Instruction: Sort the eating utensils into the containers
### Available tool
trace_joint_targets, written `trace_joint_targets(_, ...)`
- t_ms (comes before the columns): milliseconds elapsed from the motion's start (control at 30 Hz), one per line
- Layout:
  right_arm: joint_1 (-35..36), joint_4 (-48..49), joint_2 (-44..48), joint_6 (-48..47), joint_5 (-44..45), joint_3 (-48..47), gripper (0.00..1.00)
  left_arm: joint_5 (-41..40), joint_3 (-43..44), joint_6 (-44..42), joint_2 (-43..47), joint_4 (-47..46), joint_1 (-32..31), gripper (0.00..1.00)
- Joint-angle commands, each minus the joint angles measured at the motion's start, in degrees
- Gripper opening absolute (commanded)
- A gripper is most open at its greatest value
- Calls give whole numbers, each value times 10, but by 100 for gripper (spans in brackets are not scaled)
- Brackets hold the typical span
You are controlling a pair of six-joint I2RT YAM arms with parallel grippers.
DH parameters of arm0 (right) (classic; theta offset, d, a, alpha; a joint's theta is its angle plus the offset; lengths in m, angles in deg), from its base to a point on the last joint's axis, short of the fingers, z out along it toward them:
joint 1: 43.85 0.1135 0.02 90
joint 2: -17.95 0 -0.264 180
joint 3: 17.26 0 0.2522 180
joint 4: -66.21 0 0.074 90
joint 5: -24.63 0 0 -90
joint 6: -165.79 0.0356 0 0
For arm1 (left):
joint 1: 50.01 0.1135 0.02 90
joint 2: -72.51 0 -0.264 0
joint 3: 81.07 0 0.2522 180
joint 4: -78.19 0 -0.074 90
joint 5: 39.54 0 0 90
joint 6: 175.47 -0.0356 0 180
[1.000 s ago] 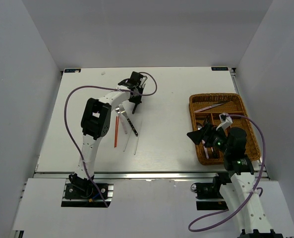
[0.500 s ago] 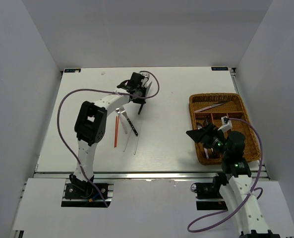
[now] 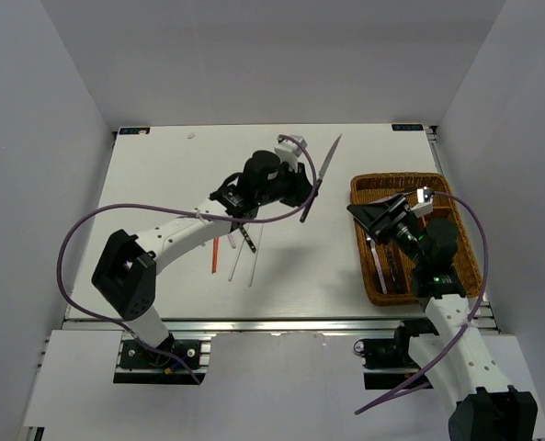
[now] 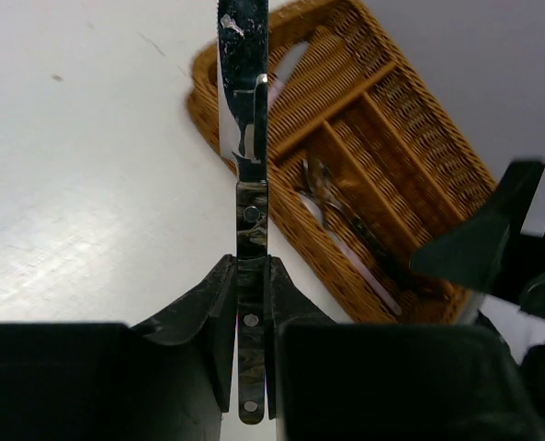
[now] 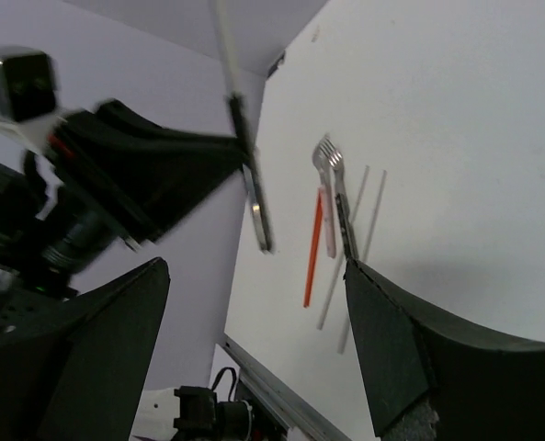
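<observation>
left end effector (image 4: 250, 276) pinching knife (image 4: 244, 110) by its handle, blade tip cut off at frame edge, aloft just left of wicker tray (image 3: 410, 184) | right end effector (image 3: 380, 217) spread above tray, hiding some cutlery inside | forks (image 5: 327, 156), red-orange chopstick (image 5: 312, 248) on tabletop (image 3: 162, 184), partly under left arm (image 3: 185, 230)

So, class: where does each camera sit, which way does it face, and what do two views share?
Top external: above and behind the bases, looking down on the table; both arms show.
Left wrist: on the left arm, facing along its left tool at the held knife and the wicker tray.
Right wrist: on the right arm, facing across the table past its open right tool at forks and chopsticks.
Shared: every view shows the knife.
</observation>
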Motion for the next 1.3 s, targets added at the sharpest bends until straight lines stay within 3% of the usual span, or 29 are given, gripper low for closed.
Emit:
trace_joint_targets(0, 23, 63, -18, -3, 15, -58, 81, 16, -35, 34, 30, -71, -36, 0)
trace_joint_targets(167, 55, 67, -43, -14, 38, -75, 79, 4, -31, 36, 27, -79, -75, 0)
trace_joint_targets(333, 97, 8, -59, -55, 109, -104, 78, -2, -20, 30, 14, -70, -102, 0)
trace_joint_targets(700, 103, -25, -65, -69, 177, -107, 70, -8, -31, 26, 10, -72, -122, 0)
trace_joint_targets(833, 104, -5, -87, -66, 159, -101, 52, -3, -31, 28, 10, -79, -125, 0)
trace_joint_targets(900, 107, 8, -93, -64, 146, -100, 35, -8, -23, 24, 7, -73, -125, 0)
trace_joint_targets(933, 108, 20, -95, -63, 140, -98, 20, -13, -18, 20, 6, -65, -125, 0)
trace_joint_targets(1000, 108, 35, -96, -60, 128, -95, 0, -22, -10, 16, 0, -54, -125, 19)
trace_joint_targets(1033, 107, 41, -95, -59, 130, -94, 0, -32, 4, 9, -1, -21, -125, 33)
trace_joint_targets(1067, 107, 35, -95, -63, 138, -97, 0, -73, 12, 7, 3, 6, -125, 68)
trace_joint_targets(1133, 93, 11, -95, -77, 158, -118, 0, -140, 24, 9, 19, 64, -125, 94)
trace_joint_targets(1233, 39, -41, -101, -58, 234, -132, 0, -279, 19, 22, 92, 158, -125, 98)
trace_joint_targets(1267, 39, -41, -101, -58, 251, -132, 0, -279, 13, 22, 92, 159, -125, 98)
